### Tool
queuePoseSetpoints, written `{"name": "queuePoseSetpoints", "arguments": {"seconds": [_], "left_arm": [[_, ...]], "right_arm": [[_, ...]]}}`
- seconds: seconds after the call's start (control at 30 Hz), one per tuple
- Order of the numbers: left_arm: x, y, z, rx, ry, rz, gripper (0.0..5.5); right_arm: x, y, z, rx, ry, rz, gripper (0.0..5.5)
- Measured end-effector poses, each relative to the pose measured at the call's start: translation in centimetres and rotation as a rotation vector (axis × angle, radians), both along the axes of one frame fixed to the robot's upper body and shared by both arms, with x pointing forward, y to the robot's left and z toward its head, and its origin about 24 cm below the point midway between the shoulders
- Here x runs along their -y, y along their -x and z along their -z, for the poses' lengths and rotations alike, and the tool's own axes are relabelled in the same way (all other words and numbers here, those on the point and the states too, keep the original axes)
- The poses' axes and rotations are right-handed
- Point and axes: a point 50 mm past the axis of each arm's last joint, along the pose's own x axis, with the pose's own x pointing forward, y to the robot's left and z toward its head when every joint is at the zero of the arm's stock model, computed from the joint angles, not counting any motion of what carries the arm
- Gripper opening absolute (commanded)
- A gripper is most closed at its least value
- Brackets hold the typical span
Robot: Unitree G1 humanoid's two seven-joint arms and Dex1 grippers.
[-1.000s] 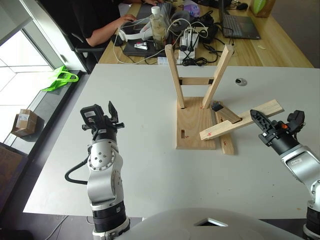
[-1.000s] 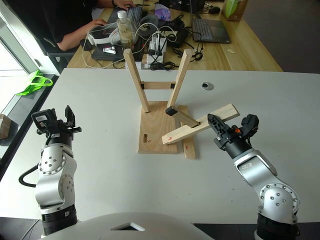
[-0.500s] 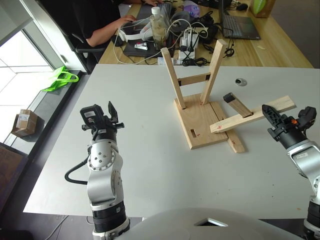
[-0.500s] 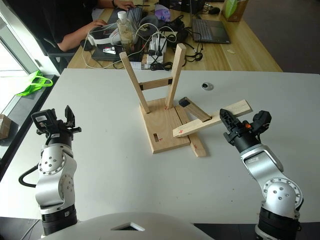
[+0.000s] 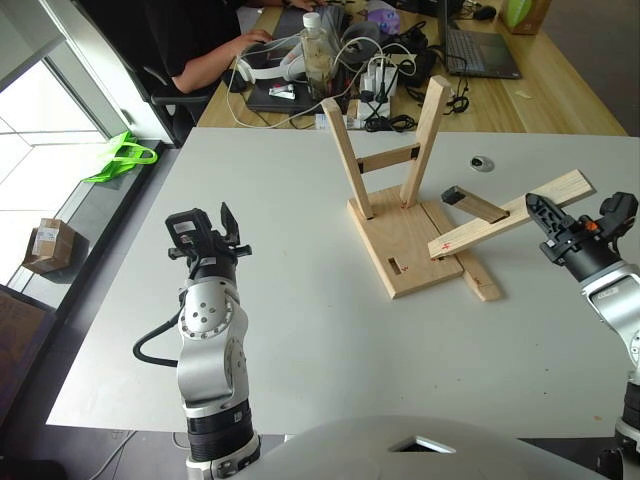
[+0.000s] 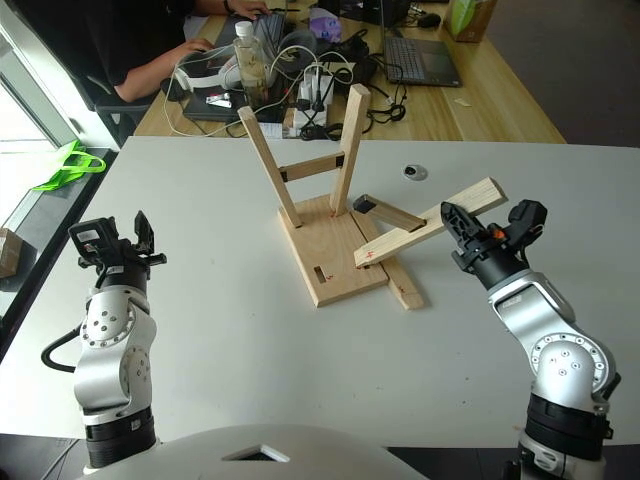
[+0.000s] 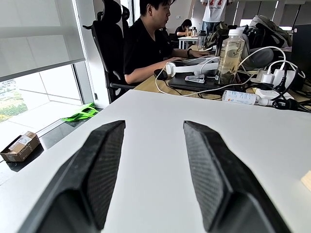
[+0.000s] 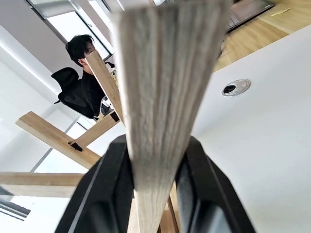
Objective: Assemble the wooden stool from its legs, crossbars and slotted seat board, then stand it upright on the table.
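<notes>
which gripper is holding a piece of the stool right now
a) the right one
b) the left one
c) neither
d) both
A: the right gripper is shut on one end of the loose wooden leg, whose other end rests on the seat board, while the left gripper is open with nothing between its fingers.
</notes>
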Motion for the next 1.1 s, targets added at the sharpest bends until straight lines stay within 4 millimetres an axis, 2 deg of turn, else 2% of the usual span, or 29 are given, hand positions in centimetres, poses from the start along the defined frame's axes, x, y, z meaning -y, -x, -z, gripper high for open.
{"name": "queuePoseSetpoints", "arguments": {"seconds": [0.13, 0.33, 0.47, 0.77, 0.97, 1.1], "left_arm": [[0.2, -0.1, 0.0, 0.000, 0.000, 0.009, 2.21], [0.2, -0.2, -0.2, 0.008, -0.006, 0.017, 2.21], [0.2, -0.2, -0.2, 0.009, -0.006, 0.017, 2.21], [0.2, -0.2, -0.2, 0.008, -0.007, 0.017, 2.21], [0.2, -0.2, -0.2, 0.008, -0.007, 0.013, 2.21], [0.3, -0.2, -0.2, 0.008, -0.007, 0.013, 2.21]], "right_arm": [[0.6, -0.8, -0.7, 0.022, 0.034, -0.086, 0.98], [0.3, -1.5, -1.3, 0.049, 0.069, -0.156, 0.98], [-1.6, -1.0, -1.9, 0.104, 0.140, -0.268, 0.98], [0.2, -1.7, -1.7, 0.094, 0.178, -0.197, 0.98], [0.4, -1.8, -1.9, 0.110, 0.223, -0.226, 0.98], [-0.4, -1.7, -1.8, 0.128, 0.316, -0.301, 0.98]]}}
